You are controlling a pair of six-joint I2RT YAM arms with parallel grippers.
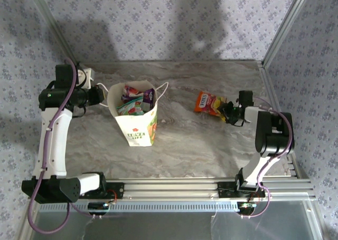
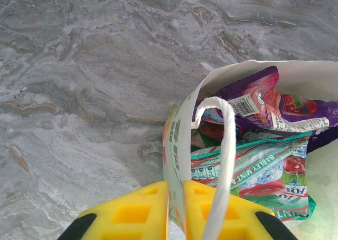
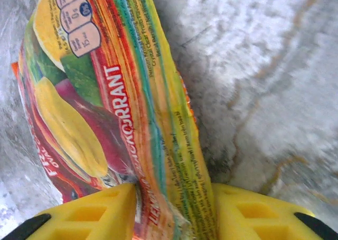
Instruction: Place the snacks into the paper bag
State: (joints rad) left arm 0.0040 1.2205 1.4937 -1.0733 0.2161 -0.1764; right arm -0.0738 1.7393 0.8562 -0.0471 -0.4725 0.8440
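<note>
The bag point(image 1: 138, 128) is seen standing on the table point(image 1: 185, 145), left of the middle, with its mouth open upward. Several packets are held inside it. In the left wrist view a purple packet point(image 2: 264, 92) is seen on top, and a teal packet point(image 2: 259, 171) is seen below it. A white cord handle point(image 2: 227, 155) sticks out from the left rim of the bag.

The left gripper point(image 1: 103, 96) is placed at the left rim of the bag. In its own view the left gripper point(image 2: 176, 213) is closed, and the bag wall point(image 2: 177, 145) is pinched between the two jaws.

One orange packet point(image 1: 207, 102) is found outside the bag, on the right part of the table and well apart from the bag. The right gripper point(image 1: 228, 112) is set at the near right end of this packet. In the right wrist view the right gripper point(image 3: 174, 213) is closing on the orange packet point(image 3: 105, 118). The foil is buckled between the two jaws. Whether the far end of the packet is touching the table cannot be told.
</note>
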